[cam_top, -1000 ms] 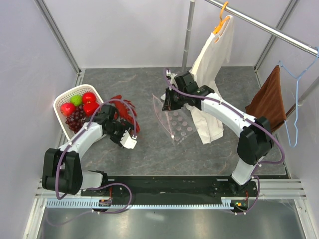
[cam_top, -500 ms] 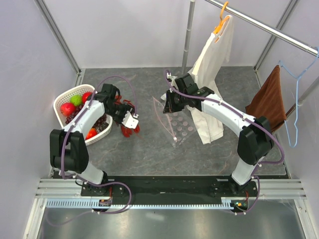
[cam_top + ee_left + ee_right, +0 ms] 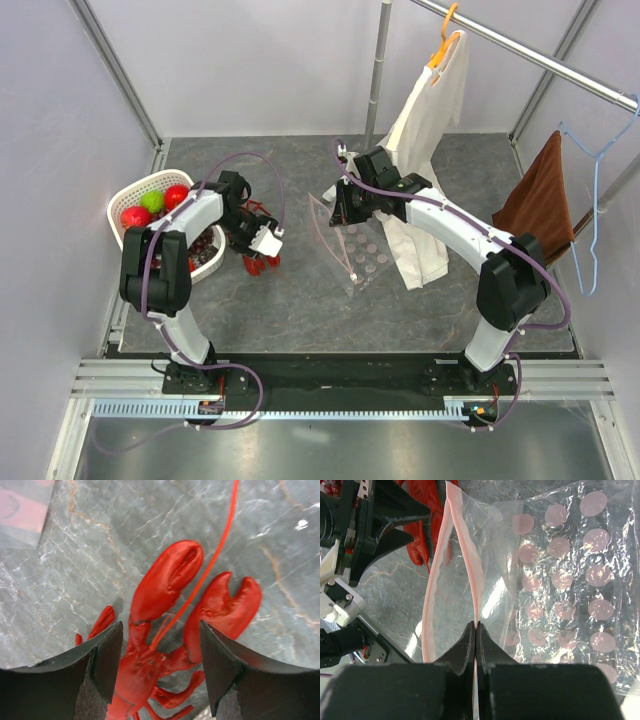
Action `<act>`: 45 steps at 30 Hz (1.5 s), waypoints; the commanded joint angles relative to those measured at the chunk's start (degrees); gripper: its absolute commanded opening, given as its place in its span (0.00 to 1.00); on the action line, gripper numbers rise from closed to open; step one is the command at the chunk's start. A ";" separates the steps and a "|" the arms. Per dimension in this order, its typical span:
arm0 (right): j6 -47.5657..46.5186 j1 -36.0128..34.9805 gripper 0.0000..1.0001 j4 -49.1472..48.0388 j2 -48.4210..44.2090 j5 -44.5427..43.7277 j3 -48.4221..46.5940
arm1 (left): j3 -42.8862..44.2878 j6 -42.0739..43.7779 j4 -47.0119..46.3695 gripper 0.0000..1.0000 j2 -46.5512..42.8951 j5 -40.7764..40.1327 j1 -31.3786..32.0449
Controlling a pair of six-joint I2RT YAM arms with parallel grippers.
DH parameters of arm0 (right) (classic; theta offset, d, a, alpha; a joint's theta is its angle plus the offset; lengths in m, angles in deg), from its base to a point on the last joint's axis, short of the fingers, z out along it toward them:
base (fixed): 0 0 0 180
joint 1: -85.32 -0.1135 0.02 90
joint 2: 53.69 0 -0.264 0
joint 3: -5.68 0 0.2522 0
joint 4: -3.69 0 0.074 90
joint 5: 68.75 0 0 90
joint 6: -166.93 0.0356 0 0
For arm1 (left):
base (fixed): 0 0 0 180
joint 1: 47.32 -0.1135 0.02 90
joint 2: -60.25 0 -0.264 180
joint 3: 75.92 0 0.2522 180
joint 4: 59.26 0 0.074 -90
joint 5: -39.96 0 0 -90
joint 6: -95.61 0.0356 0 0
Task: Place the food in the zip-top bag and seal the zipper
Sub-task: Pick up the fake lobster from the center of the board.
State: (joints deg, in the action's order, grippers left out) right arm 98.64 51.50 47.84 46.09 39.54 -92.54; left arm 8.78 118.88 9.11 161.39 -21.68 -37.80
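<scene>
A red toy lobster (image 3: 165, 595) lies on the grey table, with its claws pointing away from my left gripper (image 3: 161, 630). That gripper is open and low over it, one finger on each side of its body. From above, the lobster (image 3: 262, 263) shows beside the left gripper (image 3: 264, 240). My right gripper (image 3: 476, 627) is shut on one pink zipper (image 3: 437, 580) lip of the clear dotted zip-top bag (image 3: 560, 570), holding the mouth open toward the lobster. The bag (image 3: 358, 252) lies mid-table. Red apples (image 3: 178, 195), a green piece (image 3: 152, 200) and grapes (image 3: 205, 245) sit in the basket.
The white mesh basket (image 3: 122, 196) stands at the left by the wall. A cream shirt (image 3: 430, 120) hangs from an orange hanger on a rail, its hem resting on the table beside the bag. A brown cloth (image 3: 540, 200) hangs at the right.
My left arm has swung away from the near side and folded up; its open gripper now sits over the lobster. The right gripper and the bag have held still.
</scene>
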 commanded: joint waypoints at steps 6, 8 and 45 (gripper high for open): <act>0.35 0.78 0.00 -1.74 -2.14 1.67 0.44 | 3.16 25.51 -3.97 0.68 4.06 -2.17 0.76; 0.35 0.95 0.00 -1.83 -2.05 1.67 0.35 | 3.07 24.45 -5.30 0.68 5.11 -2.78 1.29; 1.31 2.10 0.00 -2.35 -2.49 0.70 0.09 | 19.49 -23.15 5.07 0.02 -12.71 18.12 4.02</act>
State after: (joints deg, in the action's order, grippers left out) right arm 99.17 53.33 47.43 46.09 40.72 -91.76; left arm 23.42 110.84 12.20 153.33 -13.23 -32.97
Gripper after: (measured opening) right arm 0.010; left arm 0.373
